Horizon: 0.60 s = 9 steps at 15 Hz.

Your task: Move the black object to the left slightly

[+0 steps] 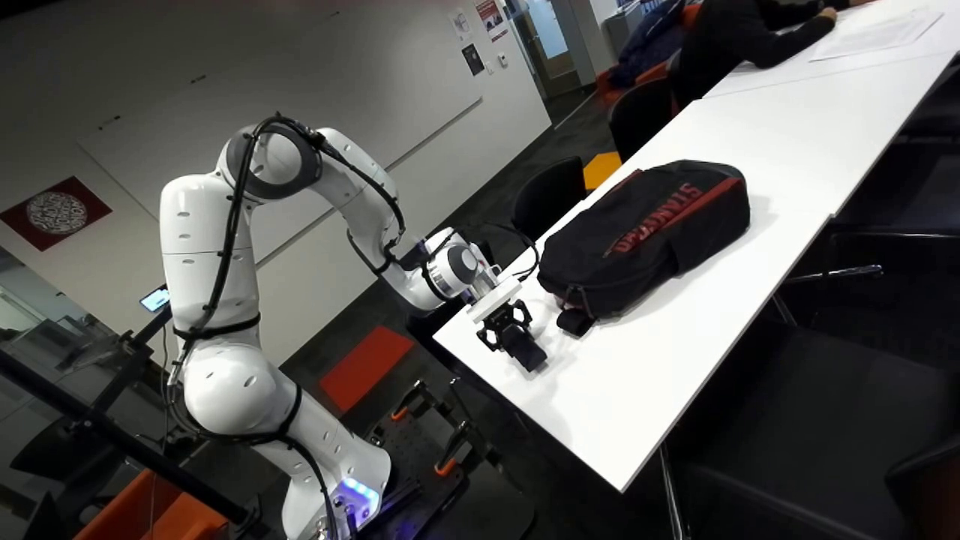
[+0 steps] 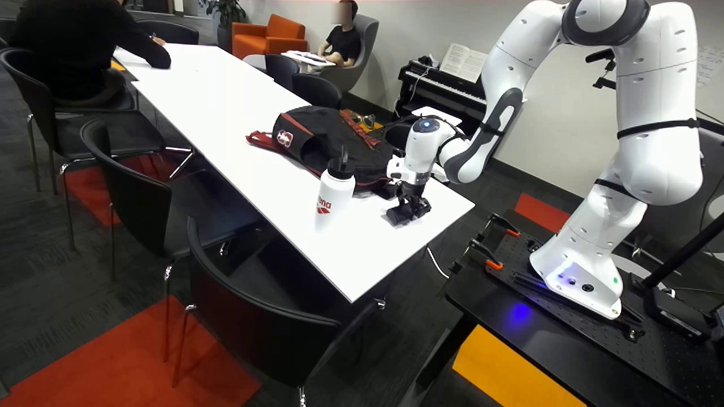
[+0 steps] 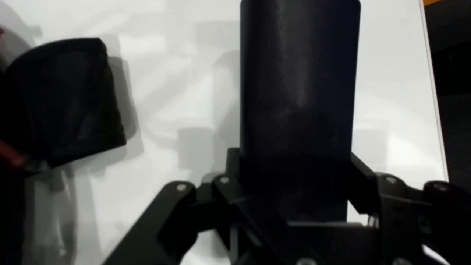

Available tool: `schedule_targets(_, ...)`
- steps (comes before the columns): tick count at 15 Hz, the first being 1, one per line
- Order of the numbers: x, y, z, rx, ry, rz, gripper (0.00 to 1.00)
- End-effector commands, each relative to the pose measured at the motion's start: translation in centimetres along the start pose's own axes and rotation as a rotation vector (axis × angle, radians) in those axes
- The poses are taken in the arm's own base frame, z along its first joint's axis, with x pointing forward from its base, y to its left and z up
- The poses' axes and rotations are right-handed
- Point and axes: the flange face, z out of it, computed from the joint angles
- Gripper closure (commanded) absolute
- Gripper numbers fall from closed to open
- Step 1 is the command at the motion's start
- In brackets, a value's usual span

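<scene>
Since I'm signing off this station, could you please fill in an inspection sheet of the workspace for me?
Surface: white table, with shadows on it in the wrist view.
Job's things: oblong black object, near the table's end; whether it touches the table cannot be told.
Clutter: backpack on the table; upright water bottle in an exterior view.
Grippers: one gripper, apparently closed on the black object's sides.
Cables: black cable strapped along the robot arm.
Surroundings: black chairs along the table; two people seated farther off; a piano.

Pincer (image 3: 296, 173) clamped on black object (image 3: 298, 84), white table (image 3: 390, 66) beneath
</scene>
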Motion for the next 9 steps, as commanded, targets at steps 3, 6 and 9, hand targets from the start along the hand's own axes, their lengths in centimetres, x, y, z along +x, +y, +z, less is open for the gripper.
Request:
schedule_targets(3,0.40,-0.13,-0.64,-0.019,0.033,-0.002,0.59)
schedule_targets(6,0.22,-0.23,-0.57,-0.015,0.026,-0.002,0.08)
schedule_targets(9,-0.27,-0.28,-0.91,-0.017,0.034,0.002,0.00)
